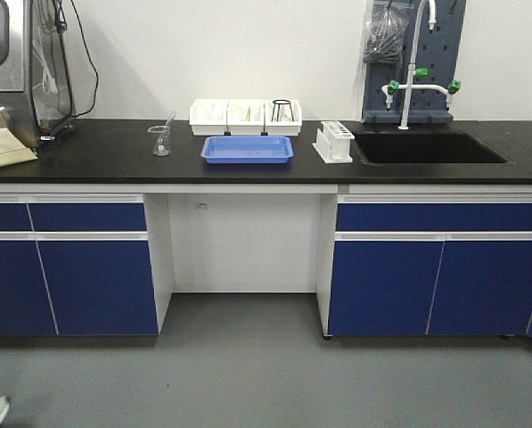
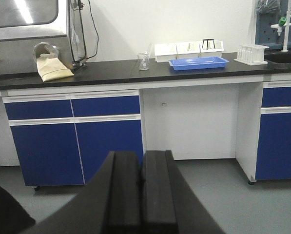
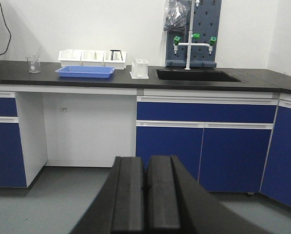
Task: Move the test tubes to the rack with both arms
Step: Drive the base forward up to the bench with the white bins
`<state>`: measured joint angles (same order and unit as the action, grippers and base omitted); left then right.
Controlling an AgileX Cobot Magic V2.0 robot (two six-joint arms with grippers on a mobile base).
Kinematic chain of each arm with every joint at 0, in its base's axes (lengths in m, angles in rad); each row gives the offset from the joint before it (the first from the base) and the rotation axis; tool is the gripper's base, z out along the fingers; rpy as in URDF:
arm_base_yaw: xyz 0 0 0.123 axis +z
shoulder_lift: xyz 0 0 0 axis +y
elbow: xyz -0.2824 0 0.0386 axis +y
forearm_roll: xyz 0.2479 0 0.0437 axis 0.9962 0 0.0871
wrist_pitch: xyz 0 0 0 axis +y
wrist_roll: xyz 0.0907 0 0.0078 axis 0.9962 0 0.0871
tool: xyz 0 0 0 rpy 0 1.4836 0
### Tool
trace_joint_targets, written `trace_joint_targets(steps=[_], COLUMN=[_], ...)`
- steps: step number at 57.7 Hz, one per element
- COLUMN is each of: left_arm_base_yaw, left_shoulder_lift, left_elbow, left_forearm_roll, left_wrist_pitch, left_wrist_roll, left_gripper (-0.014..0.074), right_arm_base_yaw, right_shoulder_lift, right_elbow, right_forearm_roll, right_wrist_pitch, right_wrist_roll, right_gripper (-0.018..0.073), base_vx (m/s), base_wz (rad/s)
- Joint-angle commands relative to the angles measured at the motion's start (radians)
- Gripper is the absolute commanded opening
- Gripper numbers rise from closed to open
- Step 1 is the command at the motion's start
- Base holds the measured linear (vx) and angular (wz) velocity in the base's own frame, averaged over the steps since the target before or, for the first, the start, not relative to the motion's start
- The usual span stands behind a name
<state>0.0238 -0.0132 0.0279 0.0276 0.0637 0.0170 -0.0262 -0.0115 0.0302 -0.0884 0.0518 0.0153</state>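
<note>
Your left gripper (image 2: 142,162) is clenched: its two black fingers press flat against each other with nothing between them. Your right gripper (image 3: 146,165) is clenched the same way, and it too grasps nothing. Both hang low in front of the blue cabinets, well apart from the worktop.

The rack (image 1: 334,143) stands upright on the black counter (image 1: 96,147). In your left wrist view it sits between 1 and 2 o'clock from the gripper, far off near the right edge. In your right wrist view it is almost dead at 12 o'clock, well beyond the fingertips.

On the counter, the rack is at 3 o'clock of the blue tray (image 1: 247,149), just beside it but not touching. The sink (image 1: 430,147) lies at 3 o'clock of the rack. Three white bins (image 1: 245,116) line up at 12 o'clock of the tray, and a clear beaker (image 1: 160,140) stands at its 9 o'clock. Whether test tubes stand in the rack or lie in the bins is too small for you to tell.
</note>
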Motion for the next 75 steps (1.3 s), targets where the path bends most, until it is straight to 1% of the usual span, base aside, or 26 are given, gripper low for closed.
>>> trace_joint_targets(steps=[1, 51, 75], left_arm_base_yaw=[-0.001, -0.001, -0.001], left_shoulder_lift=[-0.012, -0.012, -0.012], left_elbow=[-0.027, -0.027, -0.027], left_forearm_roll=[-0.004, -0.004, -0.004], left_wrist_pitch=[-0.078, -0.078, -0.078], left_wrist_roll=[-0.009, -0.009, -0.009], left_gripper=[-0.0004, -0.0004, -0.0004], right_arm_base_yaw=[-0.008, -0.008, -0.008], right_shoulder_lift=[-0.006, -0.006, -0.006], right_elbow=[0.014, 0.014, 0.014], right_forearm_roll=[-0.006, -0.006, -0.006], right_wrist_pitch=[-0.081, -0.081, -0.081], right_wrist_roll=[-0.004, -0.004, -0.004], right_gripper=[-0.0008, -0.0008, -0.0008], base_vx=[0.0, 0.0, 0.09], base_wz=[0.0, 0.0, 0.0])
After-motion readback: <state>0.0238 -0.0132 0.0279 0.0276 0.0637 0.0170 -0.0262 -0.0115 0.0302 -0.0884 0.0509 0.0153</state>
